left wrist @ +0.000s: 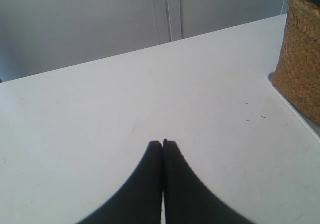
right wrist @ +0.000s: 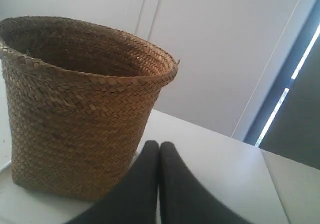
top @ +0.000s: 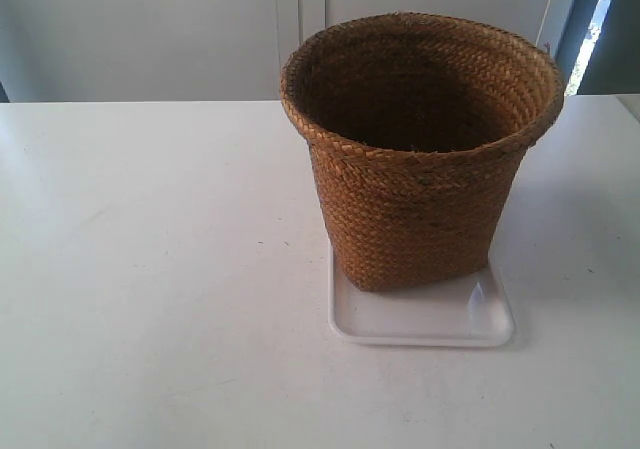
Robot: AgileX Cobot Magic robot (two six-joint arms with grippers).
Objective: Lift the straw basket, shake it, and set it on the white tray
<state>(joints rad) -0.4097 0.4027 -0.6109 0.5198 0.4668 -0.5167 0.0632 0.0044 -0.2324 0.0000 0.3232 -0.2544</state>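
Note:
The straw basket (top: 420, 159) stands upright on the white tray (top: 420, 321), covering the tray's far part and overhanging it with its wide rim. Neither arm shows in the exterior view. In the left wrist view my left gripper (left wrist: 163, 143) is shut and empty over bare table, with the basket (left wrist: 300, 59) and the tray's edge (left wrist: 292, 107) off to one side. In the right wrist view my right gripper (right wrist: 159, 144) is shut and empty, close beside the basket's wall (right wrist: 75, 129) and apart from it.
The white table (top: 150, 269) carries the tray and basket. A pale wall with a vertical seam (top: 300, 9) stands behind the table. A dark opening with a bright strip (right wrist: 285, 109) lies beyond the table's corner in the right wrist view.

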